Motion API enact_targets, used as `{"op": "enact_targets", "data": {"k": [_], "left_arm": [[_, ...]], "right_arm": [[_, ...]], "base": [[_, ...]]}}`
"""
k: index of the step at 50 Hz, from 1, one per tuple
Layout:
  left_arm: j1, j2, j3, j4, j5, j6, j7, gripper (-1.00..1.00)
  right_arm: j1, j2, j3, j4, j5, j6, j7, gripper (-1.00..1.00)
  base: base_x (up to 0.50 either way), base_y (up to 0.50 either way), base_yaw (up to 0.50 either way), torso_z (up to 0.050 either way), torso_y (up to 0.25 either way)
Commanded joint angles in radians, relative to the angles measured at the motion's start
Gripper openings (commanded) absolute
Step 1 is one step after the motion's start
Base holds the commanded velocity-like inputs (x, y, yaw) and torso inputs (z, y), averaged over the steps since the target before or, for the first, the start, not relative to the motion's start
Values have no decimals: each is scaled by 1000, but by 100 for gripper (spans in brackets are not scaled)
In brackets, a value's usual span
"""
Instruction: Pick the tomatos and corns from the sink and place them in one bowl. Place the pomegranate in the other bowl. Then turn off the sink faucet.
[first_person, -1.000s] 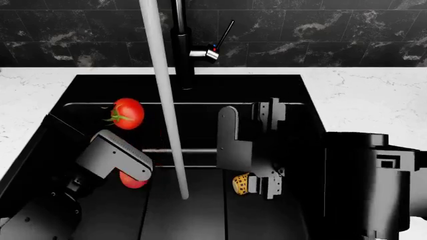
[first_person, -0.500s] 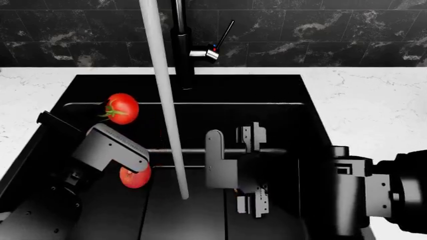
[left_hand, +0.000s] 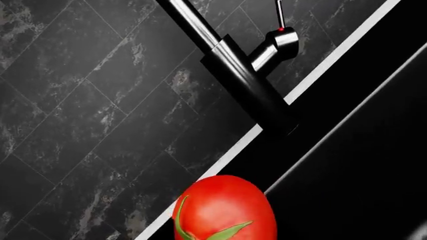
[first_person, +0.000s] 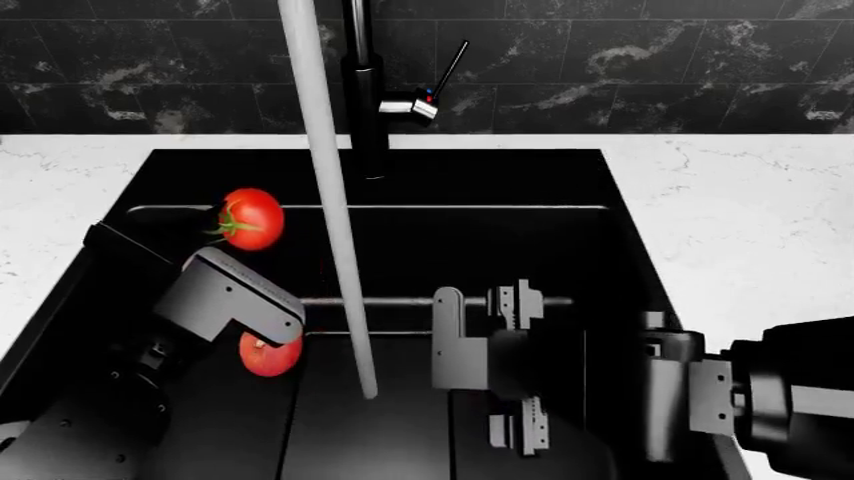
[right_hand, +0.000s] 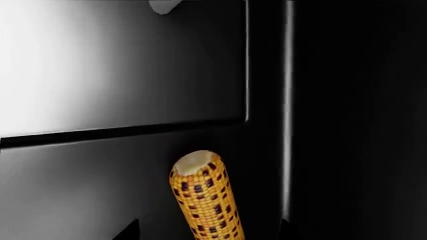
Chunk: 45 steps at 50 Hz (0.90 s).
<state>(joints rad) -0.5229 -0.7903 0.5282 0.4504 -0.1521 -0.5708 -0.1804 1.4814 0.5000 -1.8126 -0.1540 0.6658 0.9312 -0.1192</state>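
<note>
One tomato (first_person: 251, 218) hangs over the sink's far left. It fills the jaw area of the left wrist view as a red tomato (left_hand: 223, 207) and shifts with my left arm, so the left gripper is shut on it; the fingers do not show. The pomegranate lies on the sink floor, half hidden by the left wrist. My right gripper (first_person: 521, 365) is open low in the sink. A yellow corn (right_hand: 203, 195) with dark kernels lies between its dark fingertips (right_hand: 127, 231). The bowls are out of view.
The black sink (first_person: 400, 152) is set in a white marble counter (first_person: 747, 200). The faucet (first_person: 363, 100) stands at the back with its lever (first_person: 449, 68) raised. A white water stream (first_person: 331, 230) falls between the two arms.
My right gripper has come down and toward me over the corn, which it now hides in the head view. The left arm and its tomato shifted slightly up.
</note>
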Motion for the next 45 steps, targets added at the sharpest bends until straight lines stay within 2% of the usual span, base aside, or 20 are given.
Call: {"op": "enact_targets", "data": {"k": [1,19,34,45], "left_arm": [[-17,14,12,-11,-3,-7,-1,-100],[-54,34,50,-6,13,-54,18,-100],[-58,43,69,-21,21,-58,25,-100],[-60,51,81,-34,24,-60,29,-100]], "right_arm": [[-44,-3,-13,119,-32,-81,-36,100],[-109,-13,-5,286,-67,-205,-67,100],[-178,-88,5,503,-102,-344,-125,100],[-230,-109,9,578,-107,-411,-148,100]], "base": [[0,0,0,0,0],[1,0,-1,0,0],[0,0,-1,0,0],[0,0,-1,0,0]]}}
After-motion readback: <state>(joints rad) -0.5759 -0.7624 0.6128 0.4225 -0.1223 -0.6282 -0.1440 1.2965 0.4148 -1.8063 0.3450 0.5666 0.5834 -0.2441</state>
